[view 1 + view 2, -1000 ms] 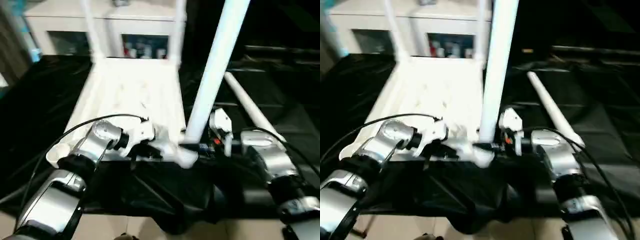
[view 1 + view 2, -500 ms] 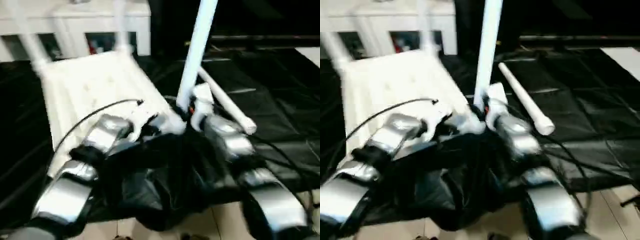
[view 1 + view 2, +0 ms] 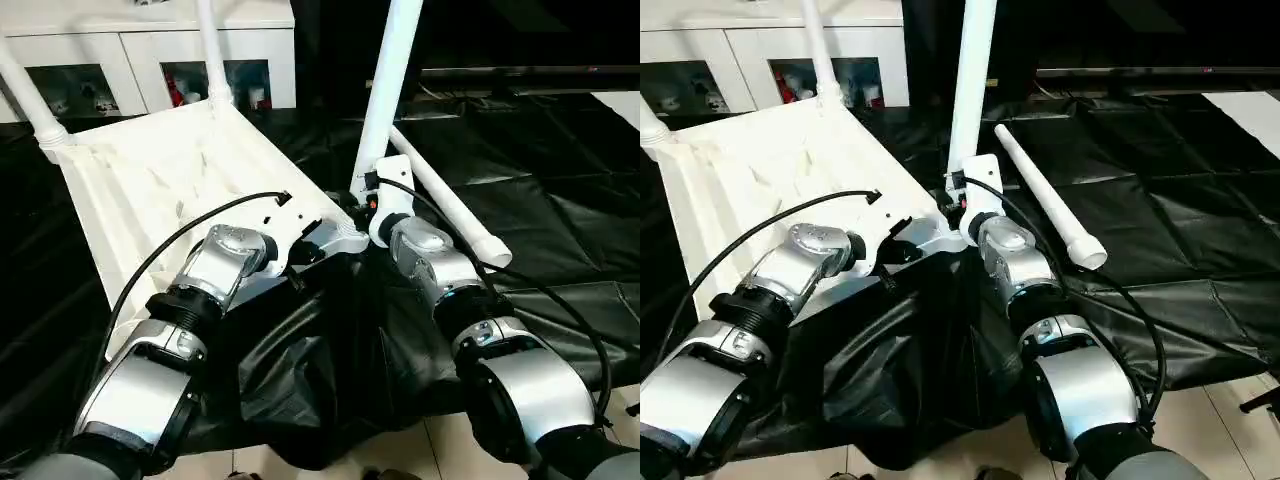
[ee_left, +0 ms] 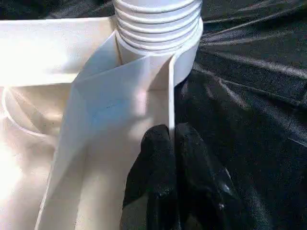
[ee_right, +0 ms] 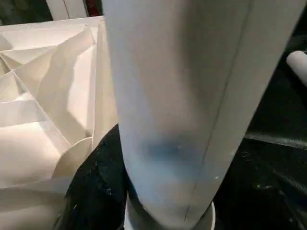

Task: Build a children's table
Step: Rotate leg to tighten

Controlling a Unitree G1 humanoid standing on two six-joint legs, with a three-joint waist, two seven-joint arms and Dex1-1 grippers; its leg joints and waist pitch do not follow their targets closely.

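Head stereo pair down over both forearms; wrist cameras close on the shared tabletop point(image 3: 150, 180) corner socket.

I note both forearms are built of silver, rounded metal segments joined by black collars. My left forearm point(image 3: 215, 270) carries a thin black cable that arcs from the lower left of the frame up to a small plug near the wrist. My right forearm point(image 3: 440, 265) has a black cable looping along its outer side, with a small red marking by the white wrist bracket. Left hand point(image 4: 170, 143) fingers point(image 4: 156, 158) are matte black and rounded.
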